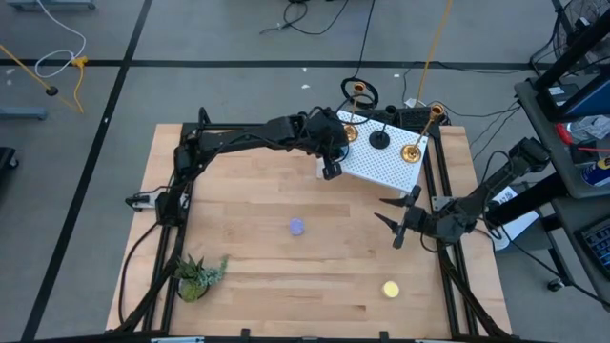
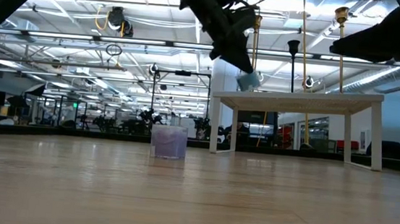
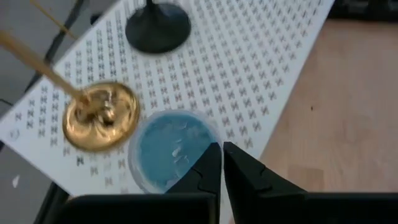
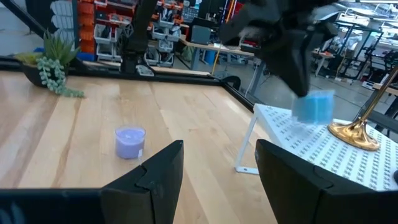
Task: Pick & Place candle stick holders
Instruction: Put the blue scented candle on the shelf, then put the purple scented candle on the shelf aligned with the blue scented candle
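My left gripper [image 1: 331, 170] is shut on the low round blue holder [image 3: 168, 149] just above the near left corner of the white perforated stand [image 1: 389, 168]. The holder also shows in the low view [image 2: 250, 80] and the right wrist view [image 4: 314, 106]. Two brass holders [image 1: 351, 130] [image 1: 412, 151] and a black one [image 1: 379, 139] stand on the stand on their round bases. A lilac holder [image 1: 297, 227] sits at the table's middle and a yellow one [image 1: 390, 289] at the near right. My right gripper [image 1: 396, 217] is open and empty, right of the lilac holder. My left gripper pinches the blue holder's rim [image 3: 202, 149] on one side, one finger over the hollow inside and one outside the wall. The fingers come from above, slanting down. The holder hangs below them, a little tilted and clear of the stand's top [image 2: 295, 100].
A small green plant [image 1: 195, 274] stands at the table's near left corner. The nearest brass base [image 3: 102, 115] lies close beside the blue holder. Bare wood [image 1: 248, 191] lies between the plant, the lilac holder and the stand.
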Motion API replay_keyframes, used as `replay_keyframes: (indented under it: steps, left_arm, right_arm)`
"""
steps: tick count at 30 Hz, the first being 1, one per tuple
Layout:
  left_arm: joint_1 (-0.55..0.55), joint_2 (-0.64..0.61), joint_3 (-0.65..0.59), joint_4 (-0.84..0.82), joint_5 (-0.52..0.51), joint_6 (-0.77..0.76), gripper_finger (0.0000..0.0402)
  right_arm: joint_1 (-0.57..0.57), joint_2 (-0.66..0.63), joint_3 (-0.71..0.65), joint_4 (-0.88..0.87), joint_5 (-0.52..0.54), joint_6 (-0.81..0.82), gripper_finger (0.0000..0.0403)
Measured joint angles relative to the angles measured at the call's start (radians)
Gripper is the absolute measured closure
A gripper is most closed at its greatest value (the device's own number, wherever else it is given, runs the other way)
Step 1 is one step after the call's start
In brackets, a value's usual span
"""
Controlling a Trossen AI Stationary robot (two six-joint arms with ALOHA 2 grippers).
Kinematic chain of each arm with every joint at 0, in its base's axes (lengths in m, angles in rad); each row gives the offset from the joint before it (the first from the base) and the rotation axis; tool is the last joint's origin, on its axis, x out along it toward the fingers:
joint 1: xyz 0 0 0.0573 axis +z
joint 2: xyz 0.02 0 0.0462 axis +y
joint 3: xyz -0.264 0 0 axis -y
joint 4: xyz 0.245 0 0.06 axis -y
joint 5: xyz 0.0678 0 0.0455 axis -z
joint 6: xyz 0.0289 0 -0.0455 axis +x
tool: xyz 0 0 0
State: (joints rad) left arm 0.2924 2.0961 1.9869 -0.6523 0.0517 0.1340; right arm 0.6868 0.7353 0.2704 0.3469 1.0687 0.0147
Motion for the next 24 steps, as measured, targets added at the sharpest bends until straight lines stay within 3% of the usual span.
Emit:
replay_keyframes:
  steps: [13,21,24]
  left_arm:
    - [0.0,0.005,0.0,0.004,-0.074,0.051,0.0289]
    - [-0.011,-0.077,0.0,-0.065,-0.145,0.075,0.0282]
    - [-0.026,-0.142,0.0,-0.133,-0.12,0.022,0.0282]
  right_arm:
    - [0.0,0.0,-0.024,0.083,0.0,-0.03,0.0206]
    - [0.0,0.0,-0.044,0.109,0.0,-0.027,0.0206]
    - [0.0,0.0,-0.074,0.158,0.0,-0.027,0.0206]
